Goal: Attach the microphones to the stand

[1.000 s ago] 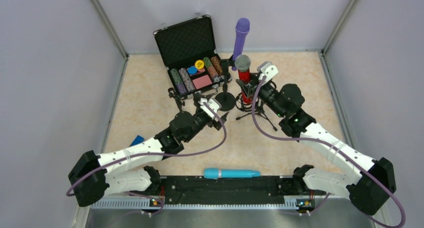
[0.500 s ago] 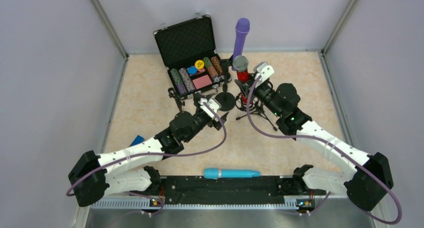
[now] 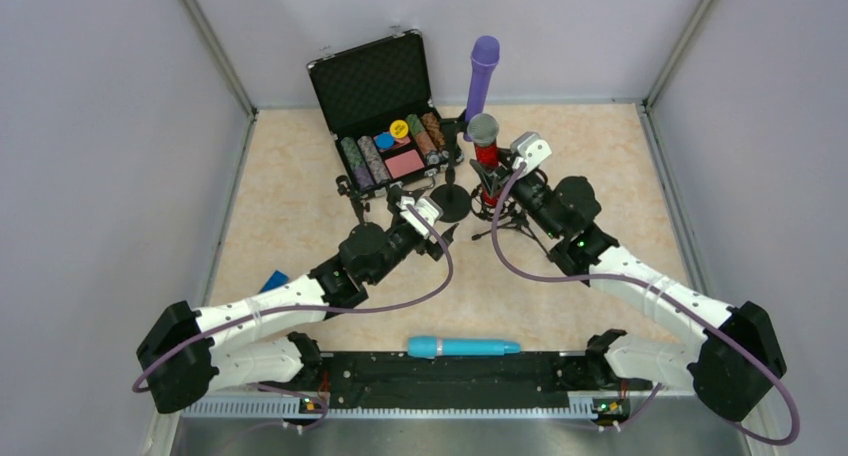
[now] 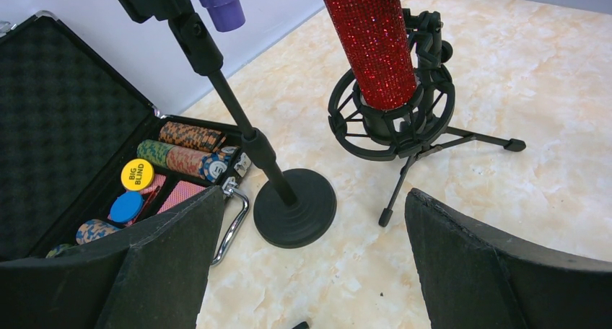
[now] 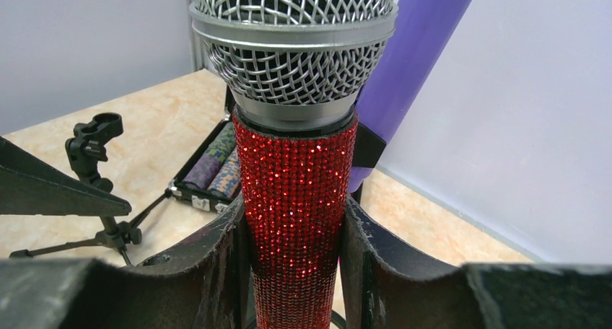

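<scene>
Left gripper (image 3: 425, 221) is hanging with its fingers spread wide and nothing in them. The black tripod shock-mount stand (image 4: 393, 120) is sitting just ahead, to its right. The glittery red microphone with the silver mesh head (image 5: 294, 192) is standing upright, tail in that ring, probably seated. Right gripper (image 5: 296, 235) is pinching its barrel, so the right arm's the one on it.

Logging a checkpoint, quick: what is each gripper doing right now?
Left gripper: open, holding nothing.
Right gripper: closed on the red microphone.
</scene>
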Motion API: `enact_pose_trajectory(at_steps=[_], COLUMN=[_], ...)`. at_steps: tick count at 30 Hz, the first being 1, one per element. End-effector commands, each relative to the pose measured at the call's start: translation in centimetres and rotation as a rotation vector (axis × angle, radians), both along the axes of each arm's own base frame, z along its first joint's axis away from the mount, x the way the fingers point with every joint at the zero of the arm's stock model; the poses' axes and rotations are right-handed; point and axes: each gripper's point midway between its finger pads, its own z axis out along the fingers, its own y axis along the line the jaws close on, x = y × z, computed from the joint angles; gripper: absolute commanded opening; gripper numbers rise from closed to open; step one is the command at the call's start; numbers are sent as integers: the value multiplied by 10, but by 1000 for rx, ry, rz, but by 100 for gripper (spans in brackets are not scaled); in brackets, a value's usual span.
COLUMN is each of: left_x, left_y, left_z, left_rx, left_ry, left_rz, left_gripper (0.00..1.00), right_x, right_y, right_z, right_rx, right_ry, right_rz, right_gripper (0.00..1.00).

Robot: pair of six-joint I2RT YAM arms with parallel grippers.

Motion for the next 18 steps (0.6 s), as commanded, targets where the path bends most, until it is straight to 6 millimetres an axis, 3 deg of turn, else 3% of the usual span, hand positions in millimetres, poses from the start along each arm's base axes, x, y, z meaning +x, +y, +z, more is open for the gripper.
enact_pose_trajectory(at_steps=[1,18], left_x=[0,0], left_y=[-4,-5], left_z=[19,17], left_rx=[-43,-21], left_ry=[-32,-37], left_rz=[-12,-19], left_gripper=[99,99], right_x=[3,0], right_y=[-2,-10], right_z=[-10,-48], right_rx=[-16,-25], right_ry=[-12,89], right_rz=[-9,-38], right_gripper=[0,0])
